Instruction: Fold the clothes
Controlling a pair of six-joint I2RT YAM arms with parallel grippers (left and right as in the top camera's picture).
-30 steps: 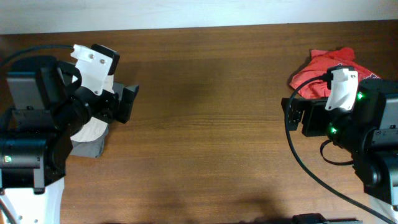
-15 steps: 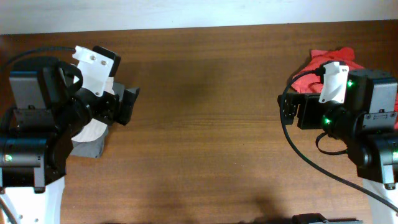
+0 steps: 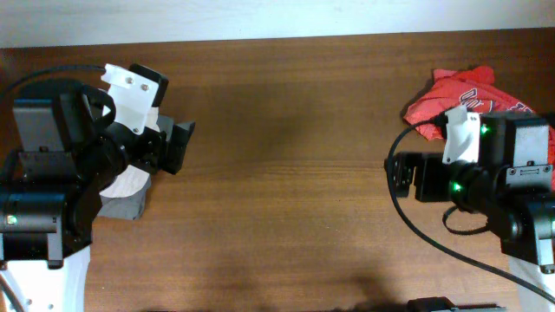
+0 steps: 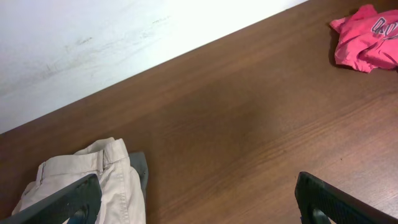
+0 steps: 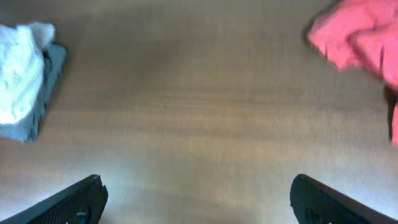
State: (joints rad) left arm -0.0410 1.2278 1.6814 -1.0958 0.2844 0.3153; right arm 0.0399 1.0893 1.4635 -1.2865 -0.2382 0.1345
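Observation:
The pale beige shorts [image 4: 81,177] lie folded at the table's left edge on top of darker grey shorts [image 4: 138,168]. In the overhead view the beige shorts [image 3: 127,182] are mostly hidden under my left arm. They show at the far left in the blurred right wrist view [image 5: 17,71]. My left gripper [image 3: 178,143] is open and empty just right of the pile, as the left wrist view [image 4: 199,208] also shows. My right gripper [image 3: 401,173] is open and empty over bare wood at the right, also shown in the right wrist view [image 5: 199,202].
A crumpled red T-shirt [image 3: 460,91] with white lettering lies at the back right, just behind my right arm. It also shows in the left wrist view [image 4: 367,37] and the right wrist view [image 5: 360,37]. The grey shorts [image 3: 121,206] stick out under the beige ones.
My right arm has moved toward the table's front and slightly left, uncovering more of the red T-shirt. The left arm has not moved.

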